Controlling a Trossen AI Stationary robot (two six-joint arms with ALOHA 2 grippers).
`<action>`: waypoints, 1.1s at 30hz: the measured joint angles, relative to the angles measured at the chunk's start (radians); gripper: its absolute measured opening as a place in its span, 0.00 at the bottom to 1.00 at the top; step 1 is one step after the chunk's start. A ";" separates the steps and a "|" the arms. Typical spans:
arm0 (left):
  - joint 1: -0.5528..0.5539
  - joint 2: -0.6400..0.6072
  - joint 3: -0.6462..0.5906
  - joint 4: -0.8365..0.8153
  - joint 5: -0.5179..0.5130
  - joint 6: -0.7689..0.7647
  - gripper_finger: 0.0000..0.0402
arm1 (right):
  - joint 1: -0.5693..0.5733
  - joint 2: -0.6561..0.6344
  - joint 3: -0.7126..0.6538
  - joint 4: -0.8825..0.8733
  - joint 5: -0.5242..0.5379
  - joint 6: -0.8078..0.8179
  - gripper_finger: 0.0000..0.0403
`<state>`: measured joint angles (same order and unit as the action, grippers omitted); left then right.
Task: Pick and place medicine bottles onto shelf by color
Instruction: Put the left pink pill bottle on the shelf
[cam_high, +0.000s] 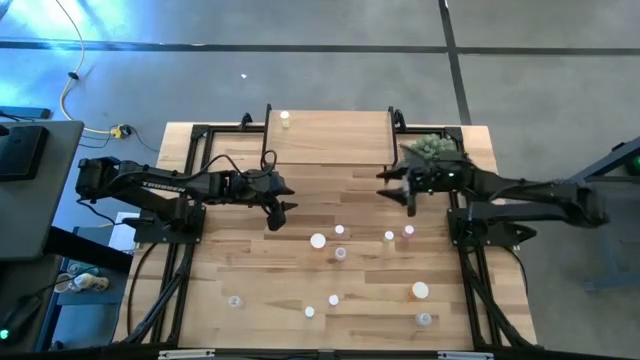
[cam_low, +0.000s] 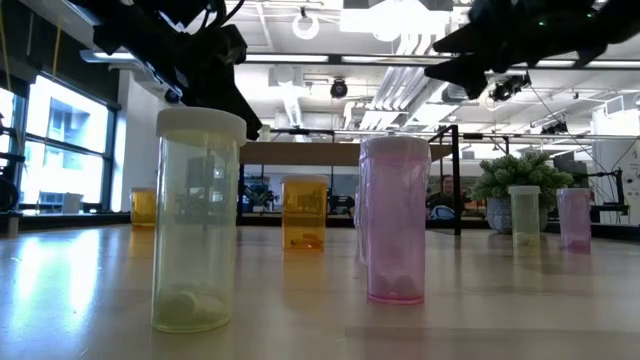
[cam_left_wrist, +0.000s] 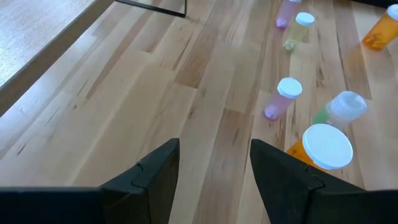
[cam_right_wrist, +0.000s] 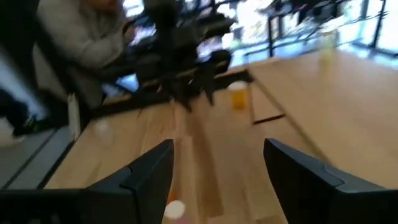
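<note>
Left gripper (cam_high: 277, 207) hovers over the bare tabletop just off the near left corner of the low light-wood shelf (cam_high: 330, 140), its dark fingers (cam_left_wrist: 149, 180) apart and holding nothing. One small yellowish white-capped bottle (cam_high: 285, 119) stands on the shelf's far left corner; the other white-capped medicine bottles (cam_high: 340, 250) stand scattered on the large wooden table (cam_high: 220, 270) nearer the front. Right gripper (cam_high: 409, 190) hangs by the shelf's near right corner, fingers apart and empty.

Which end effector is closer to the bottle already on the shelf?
Left. The left end effector sits just off the shelf's front left corner; the bottle stands at the shelf's far left. The right end effector is across, beyond the front right corner.
</note>
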<state>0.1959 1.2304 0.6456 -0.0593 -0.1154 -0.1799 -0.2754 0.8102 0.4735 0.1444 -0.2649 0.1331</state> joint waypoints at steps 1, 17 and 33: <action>0.000 0.000 0.000 -0.001 0.000 0.000 0.46 | 0.019 0.033 0.017 -0.007 0.000 -0.012 0.60; 0.000 0.000 0.000 -0.003 0.000 0.000 0.46 | 0.307 0.465 0.143 0.004 0.170 -0.104 0.60; 0.000 0.001 0.000 -0.001 0.000 -0.001 0.46 | 0.345 0.730 0.155 0.219 0.244 -0.131 0.60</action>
<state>0.1955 1.2312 0.6460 -0.0605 -0.1154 -0.1806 0.0696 1.5405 0.6281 0.3631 -0.0213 0.0024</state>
